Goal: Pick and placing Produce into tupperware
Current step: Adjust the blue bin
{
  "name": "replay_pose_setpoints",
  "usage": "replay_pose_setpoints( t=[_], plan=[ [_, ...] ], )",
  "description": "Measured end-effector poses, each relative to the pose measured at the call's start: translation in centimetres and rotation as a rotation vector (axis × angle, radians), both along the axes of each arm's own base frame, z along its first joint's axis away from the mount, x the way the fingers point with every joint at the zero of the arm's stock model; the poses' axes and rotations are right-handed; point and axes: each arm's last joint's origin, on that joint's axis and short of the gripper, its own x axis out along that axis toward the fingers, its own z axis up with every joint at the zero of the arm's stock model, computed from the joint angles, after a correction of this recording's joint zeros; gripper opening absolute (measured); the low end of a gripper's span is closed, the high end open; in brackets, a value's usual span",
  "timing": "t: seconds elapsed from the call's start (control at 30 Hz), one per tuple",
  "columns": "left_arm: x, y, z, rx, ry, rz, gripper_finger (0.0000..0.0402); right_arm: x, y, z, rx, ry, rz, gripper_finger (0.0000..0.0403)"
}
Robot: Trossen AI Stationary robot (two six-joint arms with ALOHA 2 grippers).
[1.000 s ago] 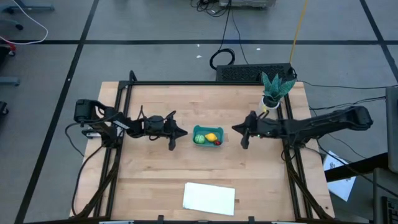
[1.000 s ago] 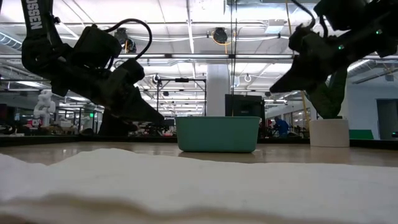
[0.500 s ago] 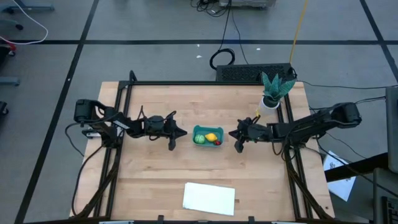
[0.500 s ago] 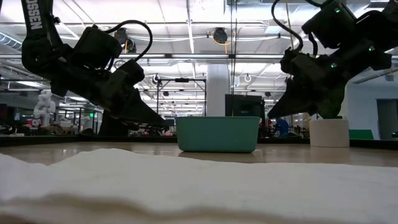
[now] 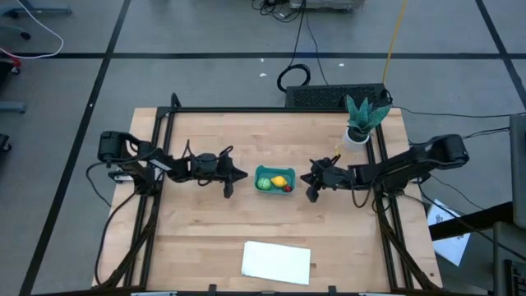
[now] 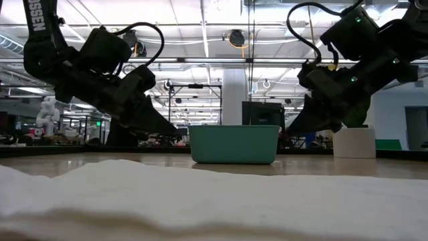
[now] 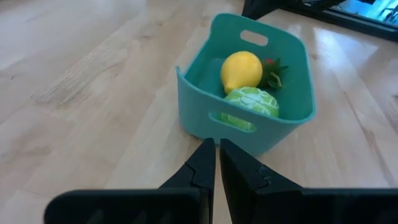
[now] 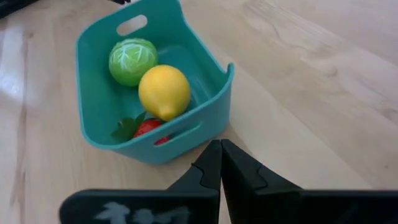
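Tub: a small teal-blue rectangular plastic tub (image 5: 274,180) with rounded corners and slotted handles sits near the middle of the light wooden tabletop (image 5: 205,222), between the two arms.
Contents: all three toy pieces lie inside the tub — a light-green ball with pale leaf veins (image 8: 132,60), a yellow lemon-shaped piece (image 8: 164,91) beside it, and a small red strawberry-like piece (image 8: 148,128) with green leaves.
Hidden: the strawberry is tucked behind the lemon and the tub wall; the left wrist view shows only its leaves and a bit of red. From the low view the tub's solid side (image 6: 233,144) conceals all three pieces.
Left end effector: the dark two-fingered left end effector (image 5: 238,176) hovers just beside the tub's left end, fingers clenched together on nothing, tips nearly touching in its wrist view (image 7: 216,149).
Right end effector: the right end effector (image 5: 307,181) sits low, just off the tub's right end, fingers likewise pressed together and empty (image 8: 220,148).
Foreground: a flat white sheet (image 5: 277,261) lies near the tabletop's front edge, well apart from the tub; in the low view it fills the bottom as a blurred pale band (image 6: 200,201).
Corner: a teal-leaved plant in a white pot (image 5: 362,120) stands at the far right corner; in the low view the right arm covers most of its leaves.
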Motion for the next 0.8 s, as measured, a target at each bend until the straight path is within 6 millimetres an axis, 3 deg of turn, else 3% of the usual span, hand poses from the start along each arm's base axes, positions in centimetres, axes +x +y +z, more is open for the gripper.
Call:
replay_pose_setpoints(
  t=[0.23, 0.53, 0.8],
  plan=[
    [1.0, -0.2, 0.4, 0.001, 0.005, -0.006, 0.0026, 0.7, 0.0, -0.6, -0.001, -0.026, 0.005, 0.0],
    [3.0, 0.0, -1.5, 0.002, 0.078, -0.019, 0.0026, 0.7, 0.0, -0.9, -0.002, -0.013, 0.006, 0.0],
    [3.8, 0.0, -1.7, -0.008, 0.082, -0.044, 0.0026, 0.8, 0.0, -0.9, -0.014, -0.011, 0.013, 0.0]
  ],
)
